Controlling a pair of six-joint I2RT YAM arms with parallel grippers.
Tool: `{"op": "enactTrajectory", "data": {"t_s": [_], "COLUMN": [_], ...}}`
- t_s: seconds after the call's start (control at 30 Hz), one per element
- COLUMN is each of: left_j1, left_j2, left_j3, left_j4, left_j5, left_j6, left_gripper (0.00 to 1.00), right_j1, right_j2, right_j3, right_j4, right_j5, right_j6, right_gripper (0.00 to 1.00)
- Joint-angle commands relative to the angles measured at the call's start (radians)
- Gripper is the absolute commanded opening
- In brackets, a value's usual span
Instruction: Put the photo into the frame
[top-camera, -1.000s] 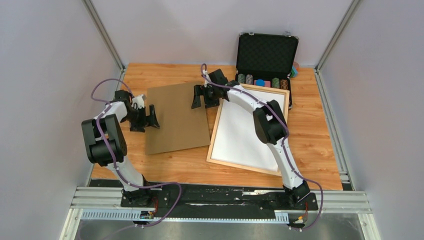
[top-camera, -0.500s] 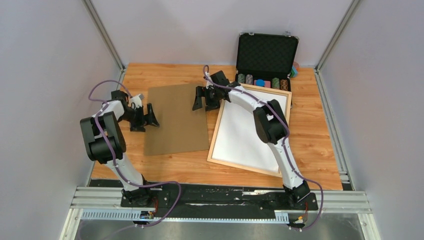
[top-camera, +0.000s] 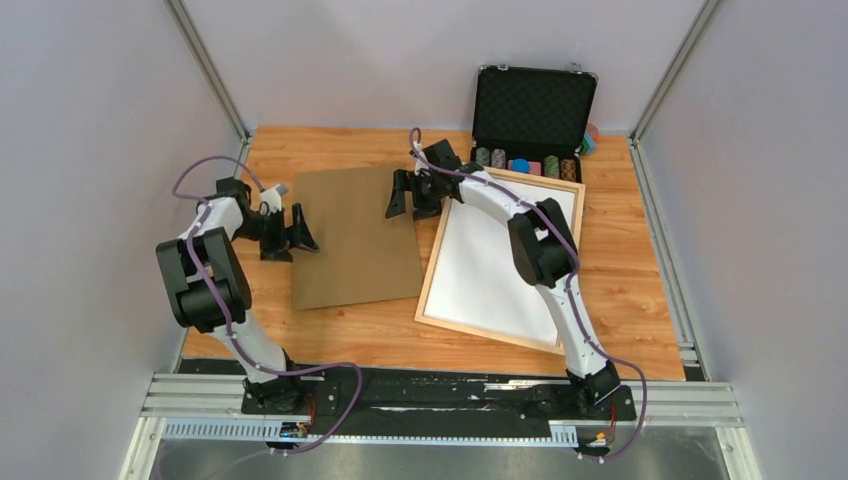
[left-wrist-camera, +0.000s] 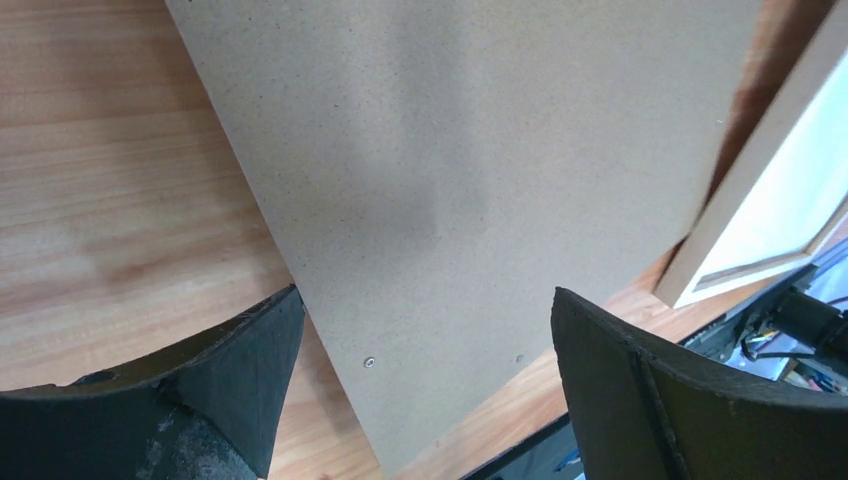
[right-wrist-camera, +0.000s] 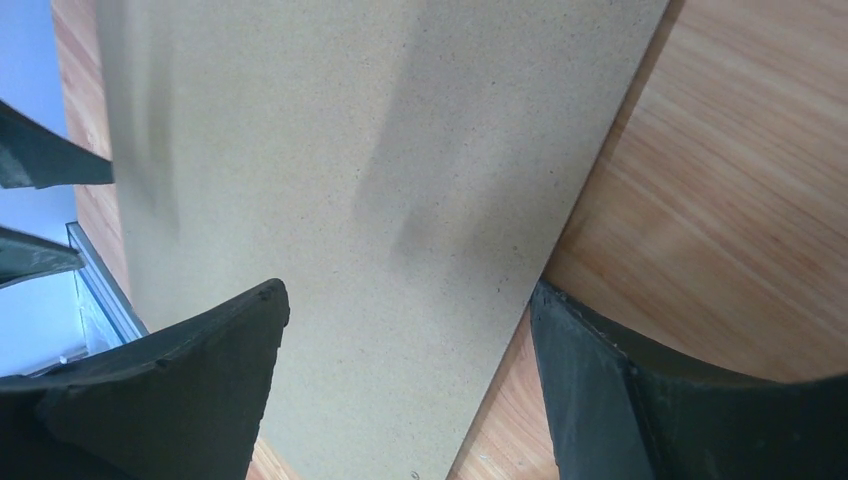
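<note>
Brown fibreboard, the back of the photo, lies flat on the left half of the wooden worktop (top-camera: 630, 270), and both arms are bent over it. The left claw (top-camera: 290, 235) hangs above the board's left edge with its two black fingers spread wide and nothing between them. From its own camera, the board's edge runs slantwise under the gap, with bare wood to the left. The right claw (top-camera: 408, 198) is over the board's far right corner, likewise spread and gripping nothing. In its wrist view the right-hand edge of the board passes between the fingers, with worktop showing beyond it. To the right of the board lies the frame (top-camera: 485, 334), a thin rim of light wood, turned a little askew to the worktop's edges. Only a plain white panel rests inside that rim, so no picture shows. The board's near right corner comes just beside the frame's left rail, and I cannot tell whether the two touch. Behind the frame's far end, at the back of the worktop, an open black case (top-camera: 533, 105) stands with its lid up and a row of coloured chips along its front.
</note>
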Motion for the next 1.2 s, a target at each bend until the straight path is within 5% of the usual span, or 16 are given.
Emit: {"op": "enactTrajectory", "data": {"t_s": [0.0,0.5,0.87,1.17], "left_j1": [-0.034,-0.048,-0.108,-0.121], "left_j2": [-0.125,-0.314,-0.38,-0.383], "left_j3": [0.068,0.14,0.151,0.208], "left_j4": [-0.04,-0.077,0.024,-0.063], "left_j5": [0.337,0.479,0.222,-0.048], "left_j6": [0.023,-0.03,-0.18,-0.172], "left_gripper": [0.97,0.96,0.88,0.62], "right_j1": [0.056,0.065,0.063,0.061], "right_j2": [0.002,0.039,0.065,0.046], "right_j3": [0.012,-0.001,-0.014,-0.033], "right_j4": [0.013,0.111,0.181,0.195], "right_j5": [-0.119,-0.319,-0.449,-0.449], "right_j6": [0.049,0.075,0.086,0.102], "right_gripper": [0.88,0.87,0.86,0.86]}}
